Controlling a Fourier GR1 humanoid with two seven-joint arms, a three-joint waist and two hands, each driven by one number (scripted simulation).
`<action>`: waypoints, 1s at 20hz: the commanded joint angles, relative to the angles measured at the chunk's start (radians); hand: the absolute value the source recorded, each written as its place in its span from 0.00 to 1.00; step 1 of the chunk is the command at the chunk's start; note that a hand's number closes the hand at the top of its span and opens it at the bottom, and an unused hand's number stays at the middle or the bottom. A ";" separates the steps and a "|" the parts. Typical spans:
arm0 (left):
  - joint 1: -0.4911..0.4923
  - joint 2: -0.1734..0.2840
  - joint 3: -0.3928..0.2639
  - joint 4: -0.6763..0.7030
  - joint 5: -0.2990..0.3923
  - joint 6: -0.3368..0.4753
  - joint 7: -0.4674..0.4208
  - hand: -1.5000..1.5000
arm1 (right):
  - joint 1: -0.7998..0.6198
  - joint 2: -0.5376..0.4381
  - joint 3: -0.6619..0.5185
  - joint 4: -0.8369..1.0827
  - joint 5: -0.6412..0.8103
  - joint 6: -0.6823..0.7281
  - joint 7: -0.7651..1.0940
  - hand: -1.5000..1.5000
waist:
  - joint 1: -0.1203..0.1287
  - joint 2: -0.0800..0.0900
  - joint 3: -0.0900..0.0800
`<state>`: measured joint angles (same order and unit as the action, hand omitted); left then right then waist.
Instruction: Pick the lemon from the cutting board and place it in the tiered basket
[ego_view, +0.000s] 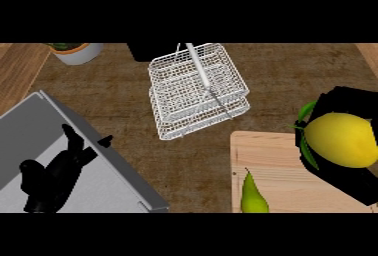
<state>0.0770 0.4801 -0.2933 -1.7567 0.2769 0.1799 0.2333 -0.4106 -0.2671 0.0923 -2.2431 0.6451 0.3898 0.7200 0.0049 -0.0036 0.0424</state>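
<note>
basket (198, 90) holds nothing; lemon (342, 139) sits in right hand (353, 177).

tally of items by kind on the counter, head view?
Fruit: 2 (lemon in the right hand, green pear)
Wire tiered basket: 1
Cutting board: 1
Plant pot: 1
Total: 5

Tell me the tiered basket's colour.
White wire mesh; the tiered basket shows best in the head view.
</note>
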 joint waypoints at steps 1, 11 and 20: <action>-0.127 -0.095 0.002 0.056 0.061 -0.010 0.004 0.50 | -0.178 0.045 0.003 0.115 -0.018 0.028 0.111 1.00 | -0.001 0.016 -0.049; -0.150 -0.093 -0.016 0.083 0.070 -0.031 -0.030 0.50 | -0.525 0.147 -0.032 0.499 0.044 -0.070 0.177 1.00 | 0.019 0.024 -0.047; -0.153 -0.122 -0.053 0.047 0.050 0.015 0.002 0.50 | -0.618 0.235 -0.052 0.819 0.083 -0.256 0.041 1.00 | 0.032 0.030 -0.045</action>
<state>0.0172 0.4825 -0.3210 -1.7327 0.2822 0.1805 0.2330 -0.9861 -0.0722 0.0429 -1.5534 0.7015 0.2093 0.7916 0.0483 0.0135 0.0452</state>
